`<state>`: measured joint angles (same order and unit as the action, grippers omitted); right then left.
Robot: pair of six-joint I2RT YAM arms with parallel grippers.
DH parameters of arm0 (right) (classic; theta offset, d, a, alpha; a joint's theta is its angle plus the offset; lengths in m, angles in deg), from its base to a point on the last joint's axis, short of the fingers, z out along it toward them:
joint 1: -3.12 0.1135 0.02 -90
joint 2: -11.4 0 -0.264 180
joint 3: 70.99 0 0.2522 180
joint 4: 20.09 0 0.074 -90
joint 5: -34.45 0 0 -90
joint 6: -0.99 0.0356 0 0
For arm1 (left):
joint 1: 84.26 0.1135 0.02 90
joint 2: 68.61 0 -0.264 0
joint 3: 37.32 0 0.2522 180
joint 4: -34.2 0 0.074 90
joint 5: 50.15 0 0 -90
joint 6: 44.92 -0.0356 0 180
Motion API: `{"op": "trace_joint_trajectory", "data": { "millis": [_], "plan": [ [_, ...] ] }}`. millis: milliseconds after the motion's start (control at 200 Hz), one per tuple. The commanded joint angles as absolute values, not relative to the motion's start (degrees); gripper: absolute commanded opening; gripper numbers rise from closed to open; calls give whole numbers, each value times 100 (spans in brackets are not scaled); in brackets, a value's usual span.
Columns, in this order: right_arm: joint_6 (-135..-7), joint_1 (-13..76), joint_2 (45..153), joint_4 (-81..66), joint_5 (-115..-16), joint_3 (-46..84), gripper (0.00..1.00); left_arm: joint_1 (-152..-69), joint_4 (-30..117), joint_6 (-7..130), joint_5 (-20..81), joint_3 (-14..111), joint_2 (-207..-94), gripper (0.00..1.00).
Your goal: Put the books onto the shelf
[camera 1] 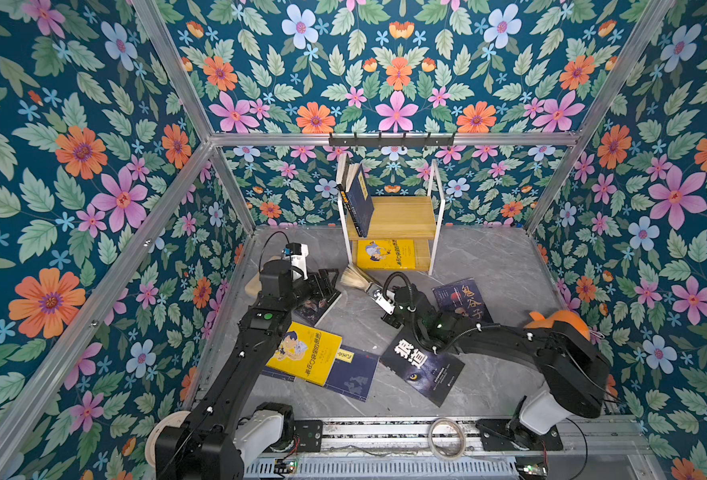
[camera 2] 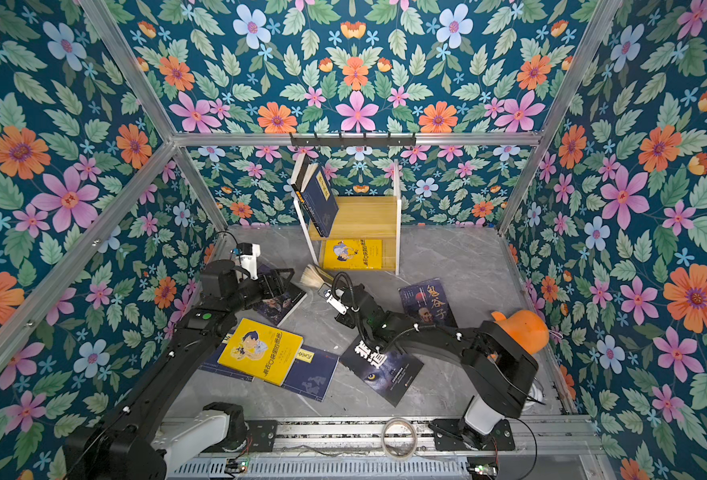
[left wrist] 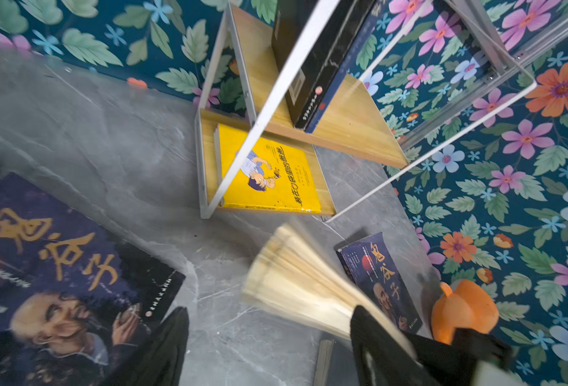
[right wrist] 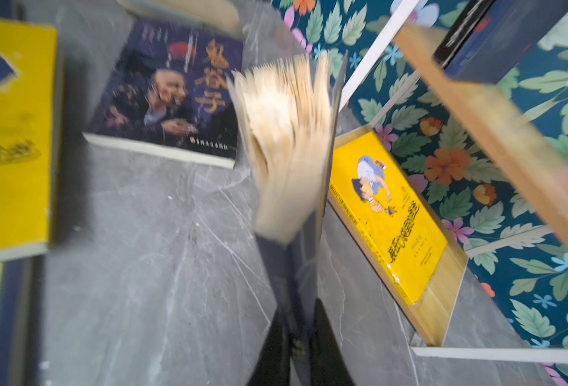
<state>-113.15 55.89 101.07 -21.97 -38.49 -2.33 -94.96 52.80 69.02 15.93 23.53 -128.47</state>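
Clamped tight w/ R gripper point(right wrist: 299, 312) on the cover edge of the held book point(right wrist: 286, 140): dark blue, pages loose and fanned, blurred in both wrist views. Spread wide and gripping nothing at L gripper point(left wrist: 269, 312), page fan just ahead of its jaws, poised over a portrait book point(camera 1: 316, 305) flat on the table point(camera 1: 501, 266). Held book near the front left foot of the shelf point(camera 1: 401, 216).

Step in hand, prob.: carry to shelf w/ R arm alone.
- Tilt to let the fan drop shut before entry, else risk of snagging pages on the white frame.
- Aim for the free upper board, right of the leaning books point(camera 1: 362, 199).
- Enter upright, bottom edge first, then nudge over gently. Already tilted, likely to slide if bumped.
- Keep L arm out of the path.
- Release only w/ bottom edge seated.

Count:
- Shelf: 1, two tiers.
- Upper tier: 2 books sure, maybe 3, can't tell.
- Lower tier: 1, the lower yellow book point(camera 1: 385, 254), flat.
- Held: 1.
- Table: 5 plain, i.e. portrait book, second portrait book point(camera 1: 462, 299), table yellow book point(camera 1: 304, 351), navy book point(camera 1: 353, 372), black book point(camera 1: 422, 365) w/ white characters. Also a navy sliver under the yellow, poss. a 6th.
- Grippers: 2.
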Motion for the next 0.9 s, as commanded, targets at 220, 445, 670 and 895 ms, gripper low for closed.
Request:
{"op": "trace_joint_trajectory", "data": {
  "millis": [220,445,670,895],
  "plan": [
    [-9937,5596,8525,-1607,-4293,-189,0,-9331,5925,6238,1399,2683,-12337,83],
    [-9023,5594,8040,-1661,-3408,310,0,-9327,5608,6061,1341,2311,-12212,87],
    [-8823,5447,8560,-2166,-2472,1072,0,-9468,5575,5839,1404,2160,-12106,87],
    [-7882,4912,9766,-1856,-1944,2353,0,-9489,5392,5887,1241,1966,-12138,88]
  ]
}}
